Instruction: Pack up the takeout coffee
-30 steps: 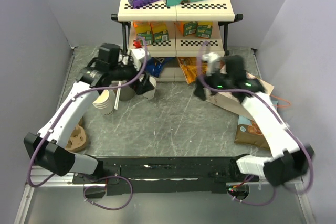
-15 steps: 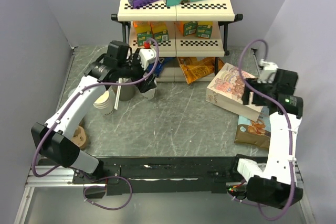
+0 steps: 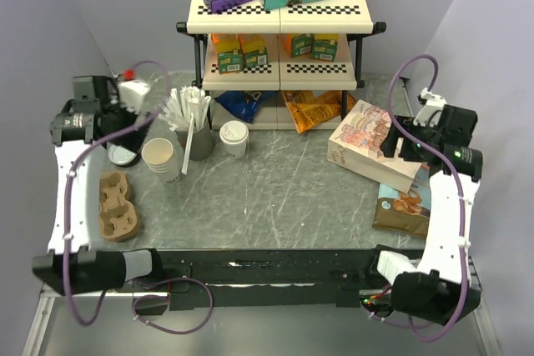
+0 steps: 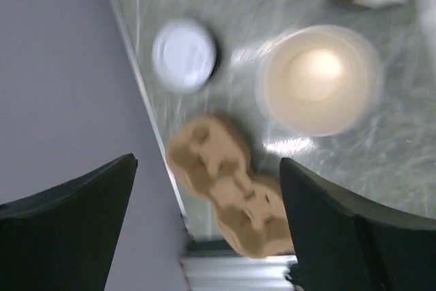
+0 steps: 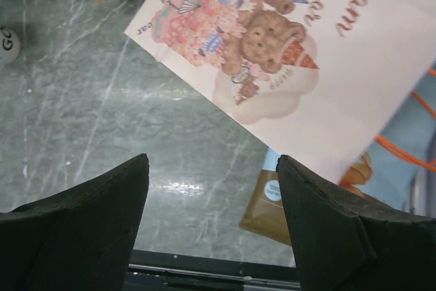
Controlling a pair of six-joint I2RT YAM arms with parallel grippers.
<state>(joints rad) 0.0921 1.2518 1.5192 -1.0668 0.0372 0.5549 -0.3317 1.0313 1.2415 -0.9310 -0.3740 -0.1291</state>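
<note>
The counter (image 3: 275,193) carries several items. A three-tier rack (image 3: 279,11) stands at its far edge.

Right side: a white box printed with bears (image 3: 367,143) lies flat, partly over a snack bag (image 3: 399,208). The right pincer (image 5: 211,158) hangs above the counter beside this box. Its jaws are spread wide and nothing is between them.

Left side: a brown pulp cup carrier (image 3: 117,208) lies flat near the left wall. The left pincer (image 4: 208,163) is raised over this area, jaws spread wide, gripping nothing.

The stack of empty paper cups stands on the counter in the left half, between the carrier and the rack. It is upright: the long axis is vertical, the open mouth points up and the base is on the counter. The left wrist view looks straight down into its cream-tan inside (image 4: 317,80). It is just beside a dark grey cup (image 3: 198,142) filled with white sticks.

A flat round lid (image 3: 125,156) lies left of the stack, apart from it.
</note>
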